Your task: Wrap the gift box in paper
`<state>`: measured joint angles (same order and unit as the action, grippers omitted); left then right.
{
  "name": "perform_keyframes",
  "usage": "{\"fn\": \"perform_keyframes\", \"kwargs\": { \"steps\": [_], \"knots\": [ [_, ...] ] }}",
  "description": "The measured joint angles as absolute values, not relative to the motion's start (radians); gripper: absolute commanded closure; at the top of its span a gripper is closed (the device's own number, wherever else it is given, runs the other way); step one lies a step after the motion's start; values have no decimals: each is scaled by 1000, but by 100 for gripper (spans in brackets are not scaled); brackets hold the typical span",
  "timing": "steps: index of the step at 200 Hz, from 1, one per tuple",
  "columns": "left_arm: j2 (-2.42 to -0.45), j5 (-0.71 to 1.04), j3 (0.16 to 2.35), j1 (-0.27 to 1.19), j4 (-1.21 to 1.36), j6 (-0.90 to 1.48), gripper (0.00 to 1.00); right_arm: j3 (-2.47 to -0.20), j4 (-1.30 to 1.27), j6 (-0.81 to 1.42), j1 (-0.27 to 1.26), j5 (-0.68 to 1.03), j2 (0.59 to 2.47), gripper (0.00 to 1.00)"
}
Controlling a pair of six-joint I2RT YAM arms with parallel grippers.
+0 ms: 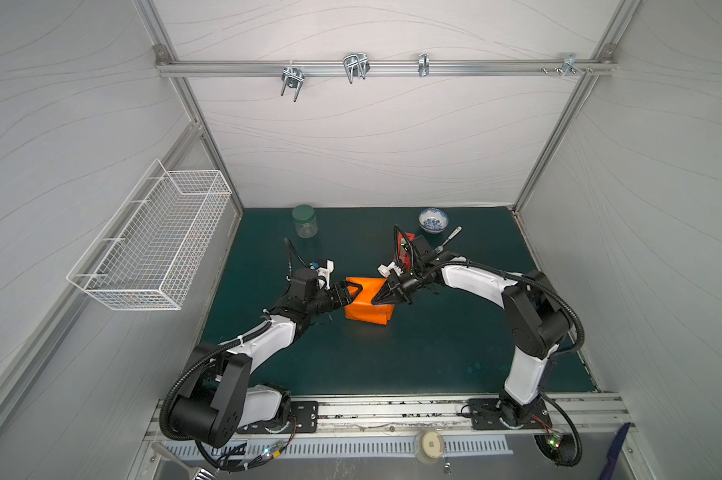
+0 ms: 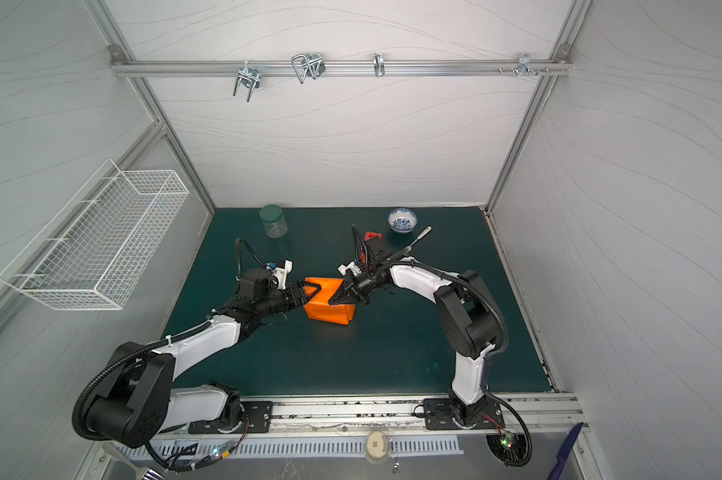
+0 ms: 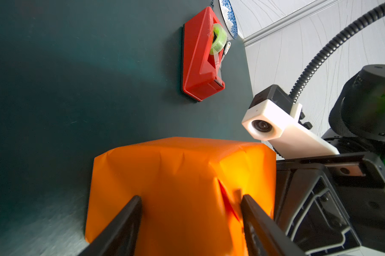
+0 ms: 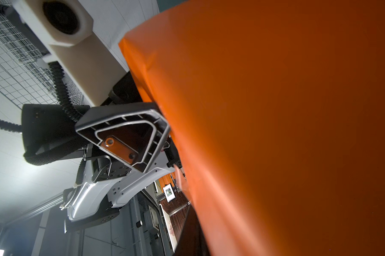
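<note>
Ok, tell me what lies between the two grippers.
The orange paper, wrapped into a box-shaped parcel, lies between the left gripper and the right gripper; both top views show it.

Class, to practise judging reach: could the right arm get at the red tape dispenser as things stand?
Probably yes. The tape dispenser stands on the mat just beyond the paper, close to the right gripper, with nothing between; that shut gripper must first come off the paper.
</note>
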<state>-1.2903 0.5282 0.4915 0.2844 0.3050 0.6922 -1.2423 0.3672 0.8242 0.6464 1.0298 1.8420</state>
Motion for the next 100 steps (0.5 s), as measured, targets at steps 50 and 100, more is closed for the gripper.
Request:
{"fn": "perform_keyframes", "kwargs": {
  "steps": [50, 100],
  "knots": [
    [-1288, 529, 491, 284, 303, 695, 24, -1255, 377, 844, 644, 1031, 1851, 100],
    [-1266, 532, 477, 284, 280, 714, 2, -1256, 385, 847, 643, 1030, 1851, 100]
  ]
}}
